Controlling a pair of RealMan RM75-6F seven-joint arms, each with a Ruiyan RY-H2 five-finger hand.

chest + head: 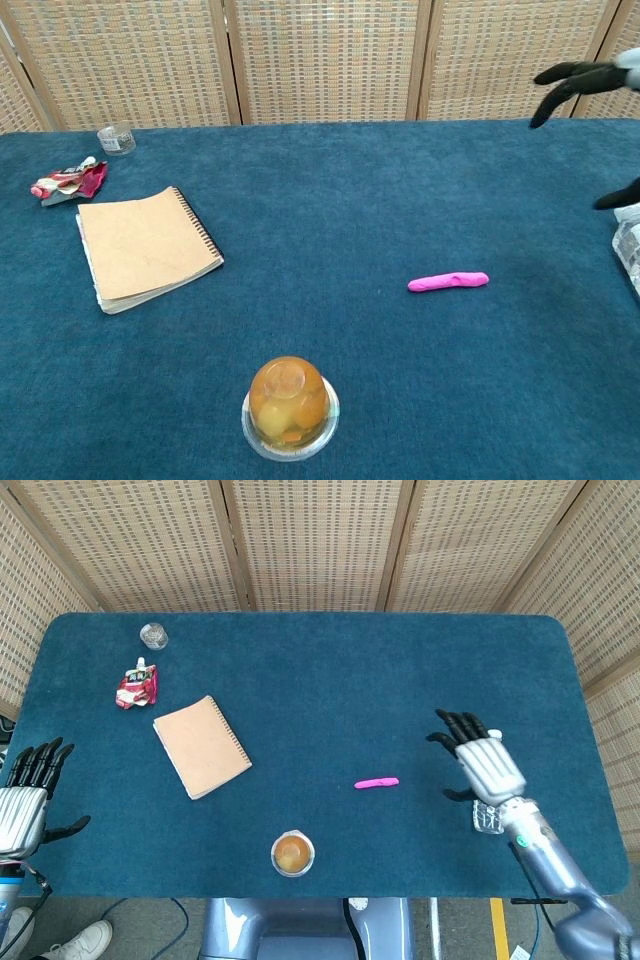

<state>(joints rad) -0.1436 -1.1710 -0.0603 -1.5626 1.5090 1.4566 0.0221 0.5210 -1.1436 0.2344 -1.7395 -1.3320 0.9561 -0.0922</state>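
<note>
Right robot hand [487,765] fingers spread, empty, above water bottle [488,818]; bottle lying flat, cap end pointing toward far table edge.

Right hand [483,765] raised over the table, fingers spread, left hand [25,800] at the near-left edge, fingers apart

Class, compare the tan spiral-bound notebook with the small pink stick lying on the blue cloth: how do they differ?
The tan spiral-bound notebook is broad, flat and rectangular; the small pink stick is slim and rounded. The notebook lies at an angle on the left, the stick nearly level, right of centre. Both rest untouched.
</note>
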